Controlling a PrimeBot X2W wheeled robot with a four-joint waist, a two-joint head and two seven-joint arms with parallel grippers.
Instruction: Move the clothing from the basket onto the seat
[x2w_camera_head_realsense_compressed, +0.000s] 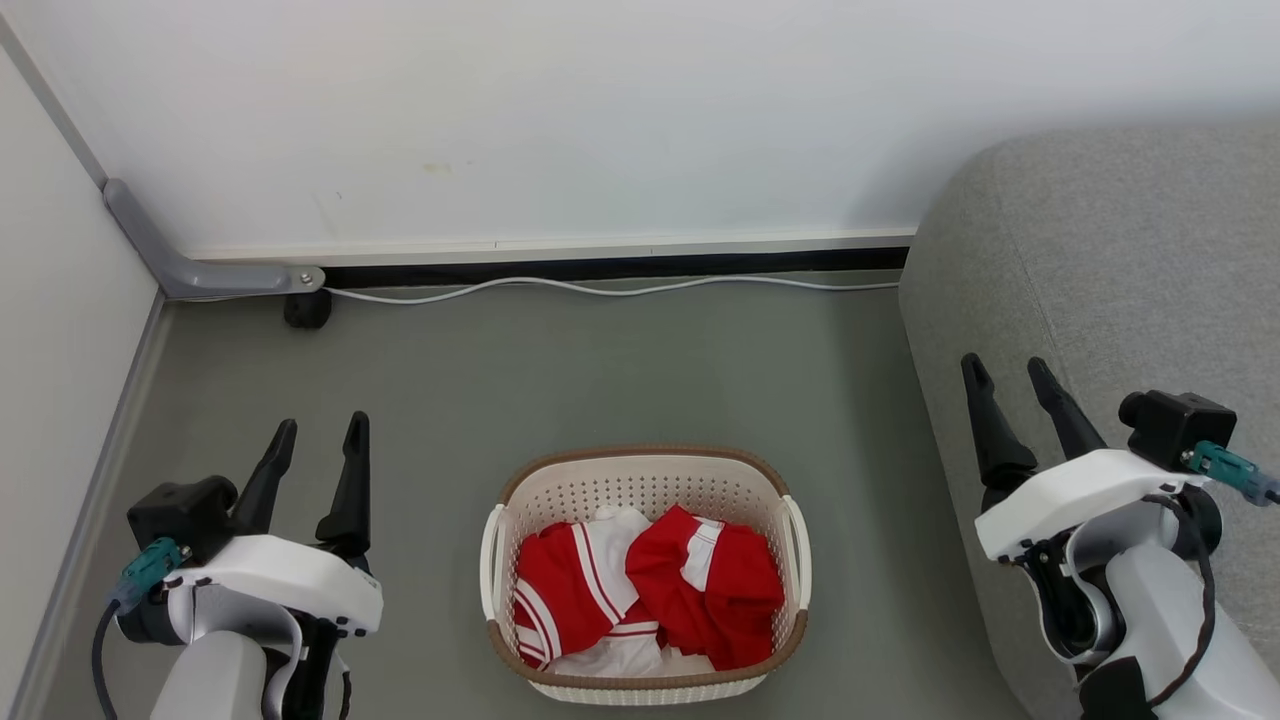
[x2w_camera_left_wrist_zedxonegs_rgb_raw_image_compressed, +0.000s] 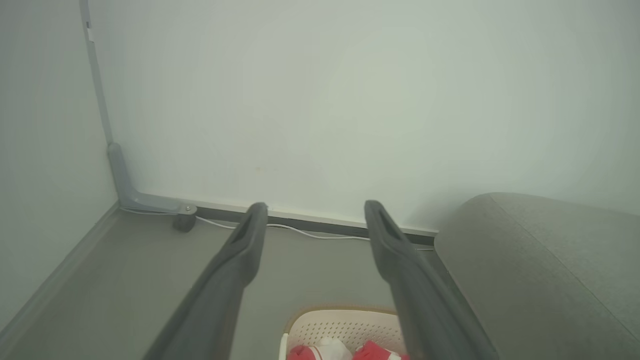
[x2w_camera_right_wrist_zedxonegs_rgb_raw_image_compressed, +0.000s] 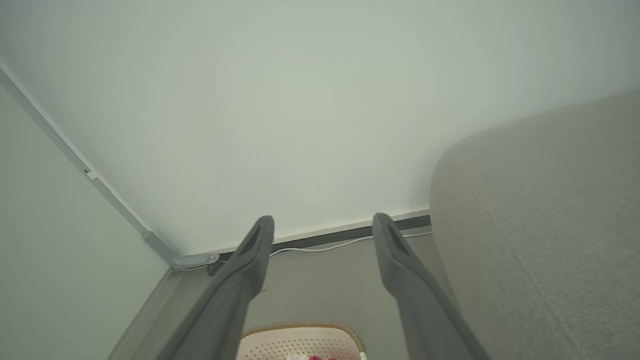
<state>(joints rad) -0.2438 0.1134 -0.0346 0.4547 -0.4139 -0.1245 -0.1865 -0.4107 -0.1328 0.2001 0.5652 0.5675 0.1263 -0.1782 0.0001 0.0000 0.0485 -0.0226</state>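
Observation:
The cream basket (x2w_camera_head_realsense_compressed: 640, 480) with a brown rim stands on the grey floor at the bottom middle of the head view. Inside it lies the clothing: a red garment with white stripes (x2w_camera_head_realsense_compressed: 565, 595) on the left and a crumpled red garment (x2w_camera_head_realsense_compressed: 725, 590) on the right. The grey seat (x2w_camera_head_realsense_compressed: 1120, 270) rises at the right. My left gripper (x2w_camera_head_realsense_compressed: 322, 432) hovers open to the left of the basket, holding nothing. Open too, my right gripper (x2w_camera_head_realsense_compressed: 1008, 368) hangs in front of the seat's edge. The basket (x2w_camera_left_wrist_zedxonegs_rgb_raw_image_compressed: 345, 327) and the seat (x2w_camera_left_wrist_zedxonegs_rgb_raw_image_compressed: 540, 260) also show past my left fingers.
A white wall runs across the back with a dark skirting and a white cable (x2w_camera_head_realsense_compressed: 600, 288) along it. A grey bracket (x2w_camera_head_realsense_compressed: 190, 262) and a small black foot (x2w_camera_head_realsense_compressed: 307, 310) sit in the left corner. Bare floor lies between basket and wall.

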